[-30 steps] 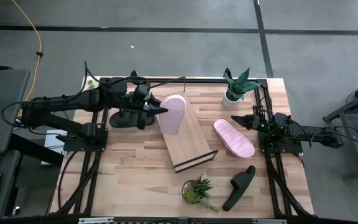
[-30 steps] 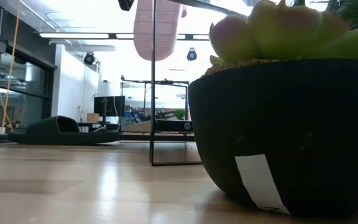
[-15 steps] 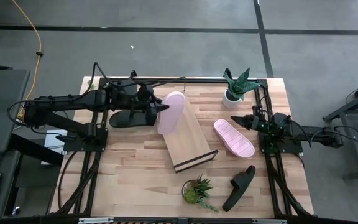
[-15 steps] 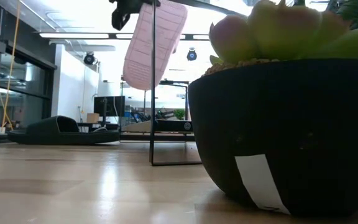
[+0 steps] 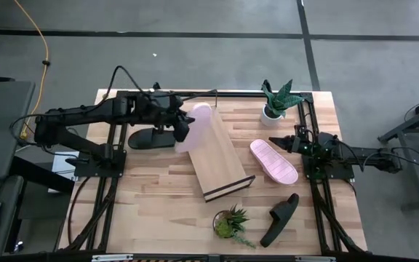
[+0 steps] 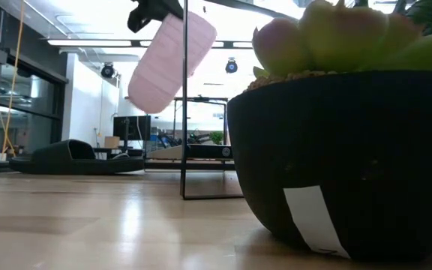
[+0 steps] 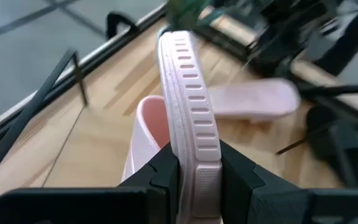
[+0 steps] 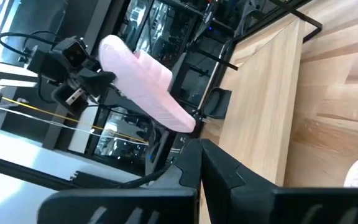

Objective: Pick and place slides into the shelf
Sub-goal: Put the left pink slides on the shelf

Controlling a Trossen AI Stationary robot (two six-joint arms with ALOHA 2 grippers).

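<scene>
The left hand [image 7: 196, 180] pinches a pink slide [image 7: 188, 124] edge-up above the table [image 7: 98, 124].

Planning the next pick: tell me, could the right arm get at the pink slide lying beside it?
Probably yes: the right gripper waits shut beside the pink slide on the table, with only bare tabletop between them, so it must open first.

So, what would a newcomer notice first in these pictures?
First, the pink slide held in the air by the left gripper, above the upper end of the slanted shelf. Next, the big dark plant pot filling the low view, on the table's near edge.
</scene>
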